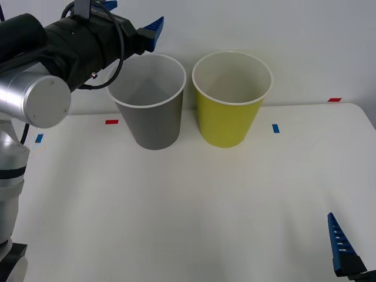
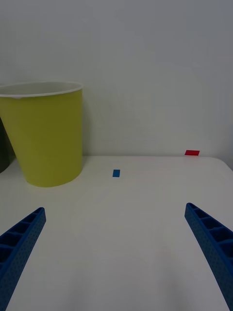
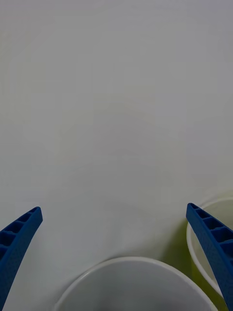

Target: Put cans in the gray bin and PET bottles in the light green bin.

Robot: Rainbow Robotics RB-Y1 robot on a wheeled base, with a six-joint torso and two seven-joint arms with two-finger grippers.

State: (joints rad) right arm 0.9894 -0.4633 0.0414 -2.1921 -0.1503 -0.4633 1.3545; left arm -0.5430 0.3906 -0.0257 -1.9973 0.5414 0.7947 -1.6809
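Note:
The gray bin [image 1: 154, 120] and the light green bin [image 1: 228, 114] stand side by side at the back of the white table, both upright. My left gripper [image 1: 136, 16] hovers open above the gray bin's left rim, nothing between its fingers. In the left wrist view that gripper [image 3: 114, 210] has the gray bin's white rim [image 3: 131, 279] just below it and the light green bin's rim [image 3: 206, 243] beside it. Near the table's front right corner, my right gripper [image 2: 115, 208] is open and empty, facing the light green bin [image 2: 46, 136]. Cans and PET bottles are out of view.
Small blue tape marks [image 1: 275, 128] and red tape marks [image 1: 111, 122] lie flat on the table [image 1: 188, 205]. A white wall rises right behind the bins. One blue finger [image 1: 339, 244] of the right gripper stands at the front right.

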